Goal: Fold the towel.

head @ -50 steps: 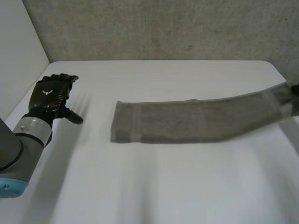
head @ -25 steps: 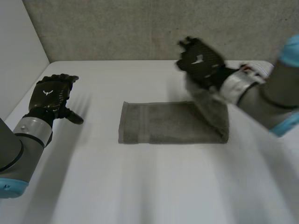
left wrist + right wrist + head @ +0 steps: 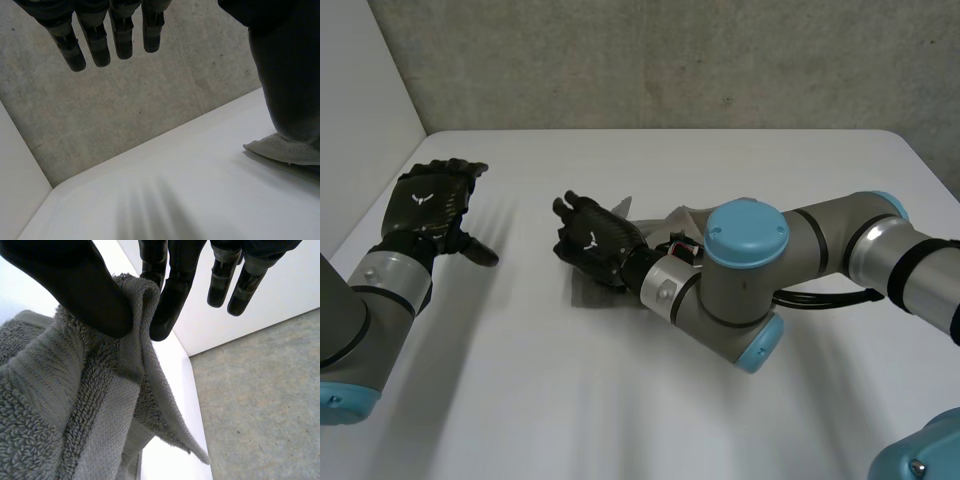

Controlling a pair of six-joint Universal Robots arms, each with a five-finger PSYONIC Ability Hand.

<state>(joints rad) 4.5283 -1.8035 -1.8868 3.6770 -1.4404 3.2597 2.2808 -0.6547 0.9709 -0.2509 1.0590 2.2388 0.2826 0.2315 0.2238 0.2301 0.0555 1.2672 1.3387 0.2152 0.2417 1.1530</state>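
The towel (image 3: 592, 293) is laid near the middle of the table (image 3: 620, 400), with the right hand (image 3: 592, 243) set on its left end. The left hand (image 3: 430, 205) is placed near the table's left edge, well apart from the towel.

grey terry towel (image 3: 75, 415), banded near its hem, bunched and doubled over; one edge lifted, pinched in right hand (image 3: 592, 243).

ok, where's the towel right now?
In the head view the towel lies on the table, left of centre, mostly under the right hand, which pinches its edge between thumb and finger; the open left hand is apart.
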